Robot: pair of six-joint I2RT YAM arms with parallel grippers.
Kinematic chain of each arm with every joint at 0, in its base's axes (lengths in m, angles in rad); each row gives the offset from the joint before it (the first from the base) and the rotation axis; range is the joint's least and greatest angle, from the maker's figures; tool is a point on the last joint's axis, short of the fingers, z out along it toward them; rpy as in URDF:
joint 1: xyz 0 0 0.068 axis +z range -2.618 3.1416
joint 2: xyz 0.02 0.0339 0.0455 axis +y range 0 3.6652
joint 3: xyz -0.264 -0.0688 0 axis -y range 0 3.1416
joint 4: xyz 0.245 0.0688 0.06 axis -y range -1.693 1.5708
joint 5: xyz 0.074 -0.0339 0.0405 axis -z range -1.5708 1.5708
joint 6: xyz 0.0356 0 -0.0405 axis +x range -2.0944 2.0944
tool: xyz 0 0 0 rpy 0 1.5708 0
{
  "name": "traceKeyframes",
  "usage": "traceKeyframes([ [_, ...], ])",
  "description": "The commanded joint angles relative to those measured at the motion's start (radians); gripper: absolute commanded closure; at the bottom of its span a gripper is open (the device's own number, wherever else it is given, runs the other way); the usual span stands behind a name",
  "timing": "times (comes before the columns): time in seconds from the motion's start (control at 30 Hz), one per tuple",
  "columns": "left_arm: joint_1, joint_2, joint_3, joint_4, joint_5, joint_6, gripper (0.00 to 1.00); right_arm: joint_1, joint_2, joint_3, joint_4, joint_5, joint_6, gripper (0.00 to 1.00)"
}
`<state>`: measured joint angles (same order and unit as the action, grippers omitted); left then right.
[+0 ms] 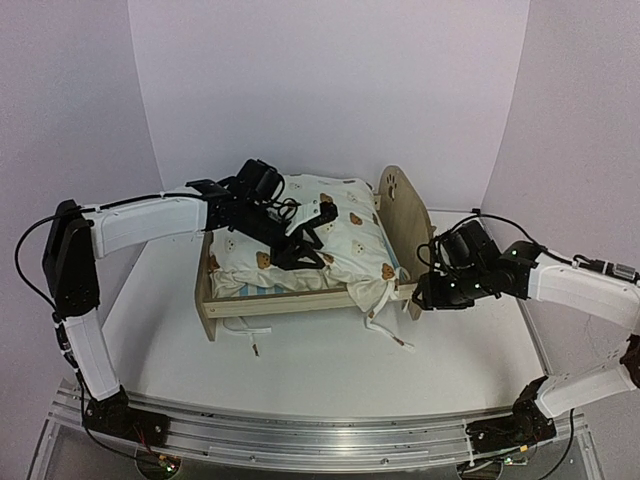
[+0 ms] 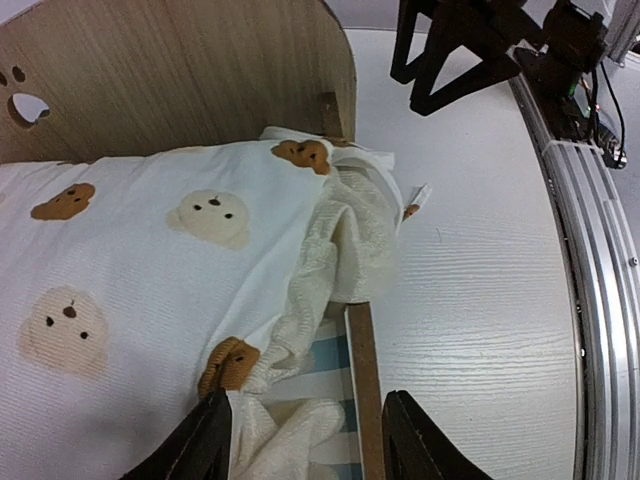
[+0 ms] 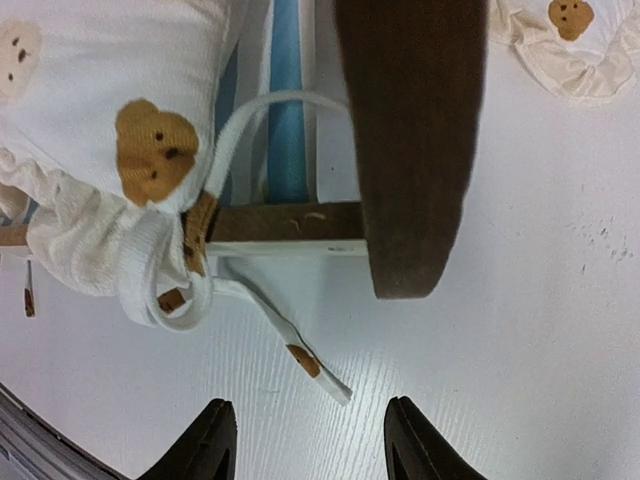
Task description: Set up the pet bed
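The pet bed (image 1: 290,300) is a light-wood frame with rounded end boards (image 1: 405,210) in mid-table. A puffy cream bear-print duvet (image 1: 345,235) fills it, bunched at the front right corner. The blue-and-white striped base (image 2: 335,365) shows beside the front side rail (image 2: 365,380). My left gripper (image 1: 312,240) is open over the duvet. In the left wrist view (image 2: 305,445) its fingers straddle the duvet's bunched edge and the rail. My right gripper (image 1: 420,292) is open and empty by the right end board's foot. In the right wrist view (image 3: 305,445) it hovers above a loose tie string (image 3: 290,345).
White tie strings (image 1: 385,330) trail on the white table (image 1: 330,370) in front of the bed. A second bear-print fabric piece (image 3: 560,40) lies on the table beyond the end board (image 3: 410,150). Light walls enclose the back and sides. A metal rail (image 1: 300,430) runs along the near edge.
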<state>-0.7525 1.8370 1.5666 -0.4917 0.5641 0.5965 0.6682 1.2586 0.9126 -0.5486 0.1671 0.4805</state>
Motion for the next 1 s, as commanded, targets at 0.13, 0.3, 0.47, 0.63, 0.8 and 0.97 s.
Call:
traceKeyframes([
  [0.13, -0.088, 0.017, -0.060, -0.099, -0.122, 0.074, 0.37, -0.001, -0.051, -0.174, 0.146, -0.063, 0.089, 0.51],
  [0.3, -0.090, 0.095, -0.018, -0.088, -0.182, 0.062, 0.31, -0.001, -0.016, -0.196, 0.191, -0.096, 0.080, 0.51],
  [0.47, -0.096, 0.165, -0.009, -0.124, -0.222, 0.044, 0.34, -0.001, 0.017, -0.265, 0.312, -0.149, 0.080, 0.52],
  [0.63, -0.098, 0.180, -0.014, -0.124, -0.233, 0.009, 0.58, -0.001, 0.030, -0.370, 0.485, -0.133, 0.121, 0.57],
  [0.8, -0.101, 0.188, 0.053, -0.200, -0.190, -0.046, 0.95, 0.000, 0.041, -0.389, 0.522, -0.090, 0.107, 0.59],
  [0.97, -0.101, 0.182, 0.227, -0.301, -0.096, -0.173, 1.00, -0.001, 0.002, -0.398, 0.522, -0.013, 0.088, 0.61],
])
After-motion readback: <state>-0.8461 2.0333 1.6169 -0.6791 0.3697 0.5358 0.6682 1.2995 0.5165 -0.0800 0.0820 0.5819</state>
